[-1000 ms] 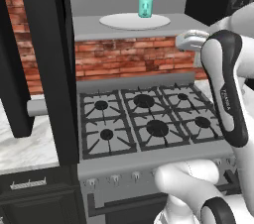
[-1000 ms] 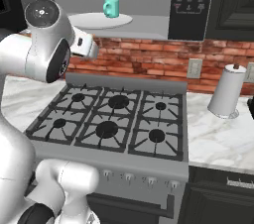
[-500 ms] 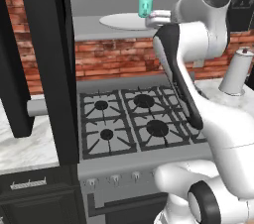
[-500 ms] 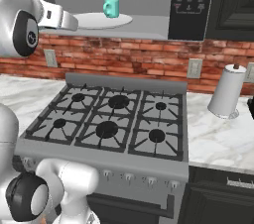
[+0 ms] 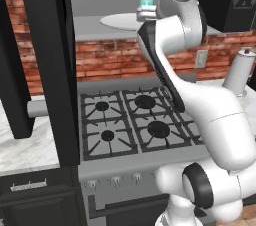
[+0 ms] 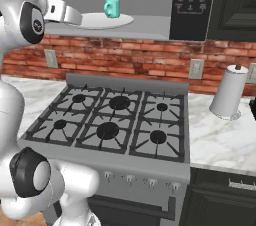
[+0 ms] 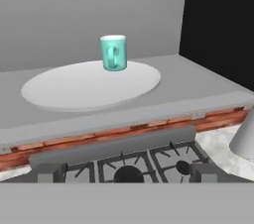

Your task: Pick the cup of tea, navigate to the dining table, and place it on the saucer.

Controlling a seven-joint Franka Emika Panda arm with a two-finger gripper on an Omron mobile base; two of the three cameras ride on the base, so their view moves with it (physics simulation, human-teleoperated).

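Observation:
The cup of tea (image 7: 113,53) is a teal mug standing upright at the back of a large white plate (image 7: 74,86) in an open microwave above the stove. It also shows in the base views (image 5: 146,3) (image 6: 112,7). My gripper (image 7: 127,176) is open, with its fingertips (image 7: 48,172) wide apart and nothing between them. It hovers in front of the microwave's edge, short of the cup and a little lower (image 6: 75,17) (image 5: 145,15). The handle faces the hand camera. The dining table and the saucer are out of view.
A gas stove (image 6: 110,125) with several burners lies below the microwave, backed by a brick wall (image 6: 125,62). A white-grey canister (image 6: 227,97) stands on the right marble counter. The microwave's black control panel is on the right, and its open black door is on the left.
The arm has swung up from beside the stove and stretched toward the microwave, bringing the hand close to the plate. The cup has not moved. The jaws stay wide.

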